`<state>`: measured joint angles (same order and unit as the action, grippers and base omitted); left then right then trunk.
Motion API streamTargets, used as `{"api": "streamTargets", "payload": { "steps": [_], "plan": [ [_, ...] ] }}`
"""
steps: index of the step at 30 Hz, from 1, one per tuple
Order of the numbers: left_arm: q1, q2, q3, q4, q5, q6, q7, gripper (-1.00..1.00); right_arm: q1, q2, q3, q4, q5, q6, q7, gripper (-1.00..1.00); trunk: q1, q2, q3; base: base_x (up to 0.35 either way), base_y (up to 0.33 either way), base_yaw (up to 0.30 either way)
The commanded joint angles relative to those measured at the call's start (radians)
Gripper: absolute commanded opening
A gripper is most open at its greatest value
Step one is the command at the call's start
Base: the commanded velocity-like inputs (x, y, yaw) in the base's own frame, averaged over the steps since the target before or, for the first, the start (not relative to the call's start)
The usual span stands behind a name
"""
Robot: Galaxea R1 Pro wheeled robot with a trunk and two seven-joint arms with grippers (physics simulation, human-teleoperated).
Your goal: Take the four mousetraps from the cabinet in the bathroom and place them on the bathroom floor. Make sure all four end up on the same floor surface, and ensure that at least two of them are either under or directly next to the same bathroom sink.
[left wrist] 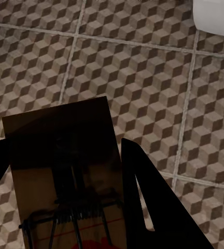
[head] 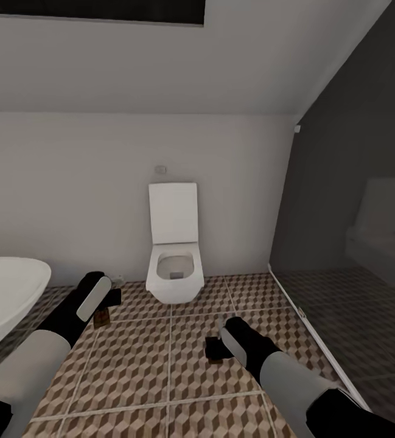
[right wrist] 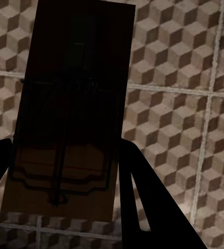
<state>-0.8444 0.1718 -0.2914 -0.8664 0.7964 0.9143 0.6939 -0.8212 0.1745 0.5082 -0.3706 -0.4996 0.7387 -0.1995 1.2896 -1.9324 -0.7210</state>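
Each of my grippers holds one mousetrap above the bathroom floor, whose tiles carry a brown and cream cube pattern. In the head view my left gripper hangs beside the white sink, shut on a tan mousetrap. The left wrist view has that mousetrap between the dark fingers, its wire parts and red spot showing. My right gripper is low over the middle tiles, shut on a second mousetrap. That board lies shadowed between the fingers in the right wrist view.
A white wall-hung toilet with its lid up stands against the far wall, straight ahead. The dark glass shower enclosure runs along the right side. The white sink juts in at the left edge.
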Motion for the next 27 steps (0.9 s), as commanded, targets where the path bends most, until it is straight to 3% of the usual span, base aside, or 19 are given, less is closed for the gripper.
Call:
{"api": "streamTargets", "payload": {
  "steps": [1,16,27],
  "plan": [
    [-0.001,0.001,-0.005,-0.003,0.007,0.003,0.011,-1.00,-0.001,0.000,0.007,-0.001,-0.011,0.002,-0.008,-1.00,0.004,-0.008,-0.004,0.000,0.000,0.000],
    [-0.001,0.000,-0.005,-0.015,0.007,0.004,0.017,-1.00,-0.001,0.000,0.016,-0.002,-0.012,0.002,-0.008,-1.00,0.061,-0.113,-0.051,0.000,0.000,0.000],
    [-0.001,0.004,-0.005,-0.074,0.008,0.007,0.072,-1.00,-0.001,0.000,0.016,-0.004,-0.013,0.002,-0.008,-1.00,0.104,-0.190,-0.086,0.000,0.000,0.000]
  ]
}}
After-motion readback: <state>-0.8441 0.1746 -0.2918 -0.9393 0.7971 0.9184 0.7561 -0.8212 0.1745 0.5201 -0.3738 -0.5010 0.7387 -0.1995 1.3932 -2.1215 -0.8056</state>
